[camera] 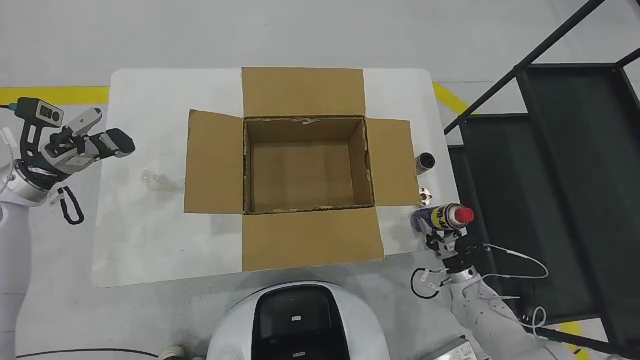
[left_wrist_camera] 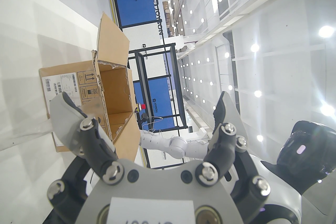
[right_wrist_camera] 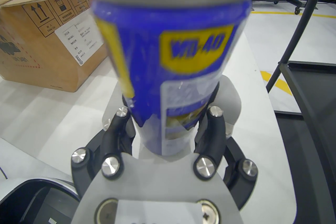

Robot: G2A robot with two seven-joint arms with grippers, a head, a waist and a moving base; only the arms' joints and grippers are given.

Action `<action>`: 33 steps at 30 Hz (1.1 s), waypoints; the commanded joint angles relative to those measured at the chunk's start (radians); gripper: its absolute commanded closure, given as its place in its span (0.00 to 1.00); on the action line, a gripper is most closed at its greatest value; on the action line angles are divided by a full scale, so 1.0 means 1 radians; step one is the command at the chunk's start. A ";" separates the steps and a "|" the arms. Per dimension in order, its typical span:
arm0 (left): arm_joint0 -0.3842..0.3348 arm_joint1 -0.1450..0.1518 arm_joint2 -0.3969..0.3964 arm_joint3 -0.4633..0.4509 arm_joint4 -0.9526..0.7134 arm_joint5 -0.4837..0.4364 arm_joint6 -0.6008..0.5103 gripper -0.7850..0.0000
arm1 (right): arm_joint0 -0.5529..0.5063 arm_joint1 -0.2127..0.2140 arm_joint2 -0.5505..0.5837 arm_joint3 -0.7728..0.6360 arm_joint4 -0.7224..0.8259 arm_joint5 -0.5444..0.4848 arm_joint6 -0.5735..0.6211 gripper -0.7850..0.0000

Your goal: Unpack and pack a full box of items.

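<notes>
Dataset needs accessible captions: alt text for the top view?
An open cardboard box, flaps spread, inside bare, sits centred on a white table. The right gripper is opening around a red-capped blue spray can by the table's right edge; the left gripper is open at the left edge.

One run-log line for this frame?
box: open, looks empty | right gripper: opening around spray can, right of box | left gripper: open, at table left edge
</notes>
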 commanded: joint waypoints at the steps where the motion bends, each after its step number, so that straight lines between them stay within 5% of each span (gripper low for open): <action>1: 0.000 0.000 0.000 0.000 0.000 0.000 0.000 0.00 | -0.005 0.001 -0.004 -0.002 0.004 -0.006 0.006 0.00; 14: 0.000 0.000 0.000 0.000 0.000 0.000 0.000 0.00 | -0.183 0.059 0.002 -0.172 0.016 -0.039 0.039 0.00; 33: 0.000 0.000 0.000 0.000 0.000 0.000 0.000 0.00 | -0.057 0.042 0.018 -0.110 0.131 -0.029 0.173 0.00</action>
